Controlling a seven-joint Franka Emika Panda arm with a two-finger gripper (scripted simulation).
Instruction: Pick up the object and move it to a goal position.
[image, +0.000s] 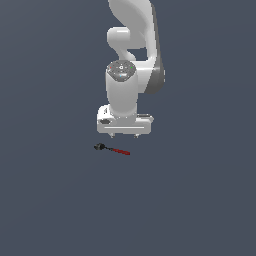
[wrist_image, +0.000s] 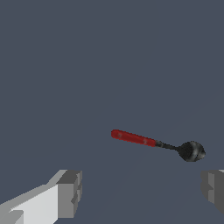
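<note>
Still in the approach step: your gripper (image: 124, 135) hangs wide open, holding nothing, just above the object (image: 112, 149) lying mid-frame on the surface (image: 50, 200), so next centre over its red shaft and descend.

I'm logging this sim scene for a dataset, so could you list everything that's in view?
tool: one, red shaft with black knobby head, lying flat on the floor, just in front of and below the gripper, apart from it.
floor: one, plain dark blue-grey, fills the scene.
arm: one, white with grey joints, reaching down from the top of the exterior view.
gripper: one, white, fingers grey-tipped and spread wide, holding nothing.
</note>
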